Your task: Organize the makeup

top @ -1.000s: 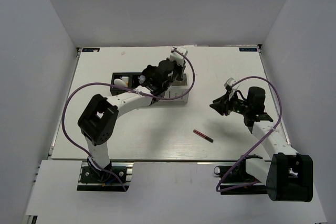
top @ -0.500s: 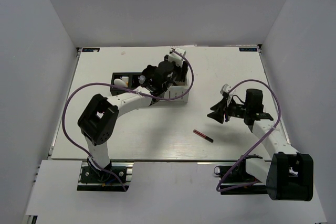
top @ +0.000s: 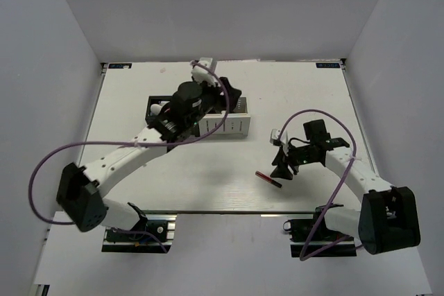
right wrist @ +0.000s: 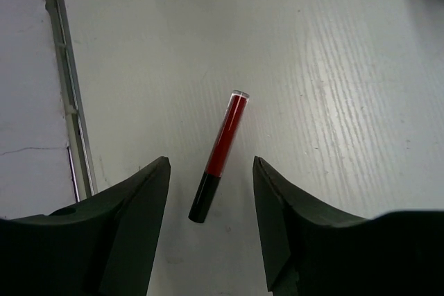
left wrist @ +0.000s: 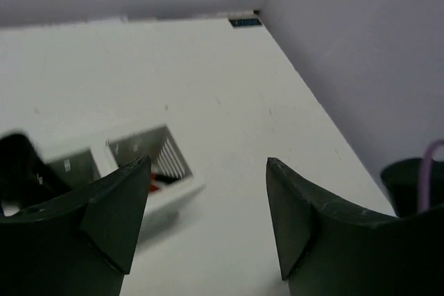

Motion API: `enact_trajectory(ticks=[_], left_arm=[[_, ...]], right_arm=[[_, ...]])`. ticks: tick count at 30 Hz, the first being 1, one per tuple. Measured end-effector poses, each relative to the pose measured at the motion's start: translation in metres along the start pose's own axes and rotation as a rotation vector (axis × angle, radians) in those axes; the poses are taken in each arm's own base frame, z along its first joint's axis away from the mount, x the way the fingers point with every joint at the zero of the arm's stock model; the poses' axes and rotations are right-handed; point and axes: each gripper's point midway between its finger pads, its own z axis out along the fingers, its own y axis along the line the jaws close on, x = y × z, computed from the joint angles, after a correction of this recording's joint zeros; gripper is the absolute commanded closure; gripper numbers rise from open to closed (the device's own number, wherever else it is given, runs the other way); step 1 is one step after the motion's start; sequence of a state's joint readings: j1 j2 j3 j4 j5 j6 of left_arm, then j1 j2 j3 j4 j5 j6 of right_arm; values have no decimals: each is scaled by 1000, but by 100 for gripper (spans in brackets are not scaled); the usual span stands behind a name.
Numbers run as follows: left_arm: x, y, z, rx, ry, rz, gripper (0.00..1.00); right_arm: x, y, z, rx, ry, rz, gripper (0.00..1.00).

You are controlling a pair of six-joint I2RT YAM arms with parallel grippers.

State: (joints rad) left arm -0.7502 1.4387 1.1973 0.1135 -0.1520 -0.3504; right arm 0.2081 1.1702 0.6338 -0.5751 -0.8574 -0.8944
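White table (top: 139, 171) | label (left wrist: 243, 22) illegible | left gripper (left wrist: 208, 166) agape, empty | right gripper (right wrist: 209, 164) spread over red stick (right wrist: 220, 150)

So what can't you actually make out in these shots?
- What the slotted box holds: from above, the left arm covers most of it, and the left wrist view shows only a red blur inside.
- Any label on the red stick: too small to read in every view.

Bright even light, soft shadows, left wrist view blurred
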Motion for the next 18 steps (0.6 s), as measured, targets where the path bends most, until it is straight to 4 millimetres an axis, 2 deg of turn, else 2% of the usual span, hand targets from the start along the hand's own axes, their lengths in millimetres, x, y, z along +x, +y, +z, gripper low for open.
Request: enact_trajectory(ticks=[3,9,13,18], left_arm=[[23,9,-40,-22,69,-95,20],[115,52,-112,-170,275,-228,20],[146,67,-137,-237,331,-303,20],[168,75,-152,-279,363,-360,19]], right_arm=[[9,7,10,-26,68,7,42],[32,8,31,-36,222,71,39],[40,-1,39,7,300,95,37],[41,-15,48,58,357,80,37]])
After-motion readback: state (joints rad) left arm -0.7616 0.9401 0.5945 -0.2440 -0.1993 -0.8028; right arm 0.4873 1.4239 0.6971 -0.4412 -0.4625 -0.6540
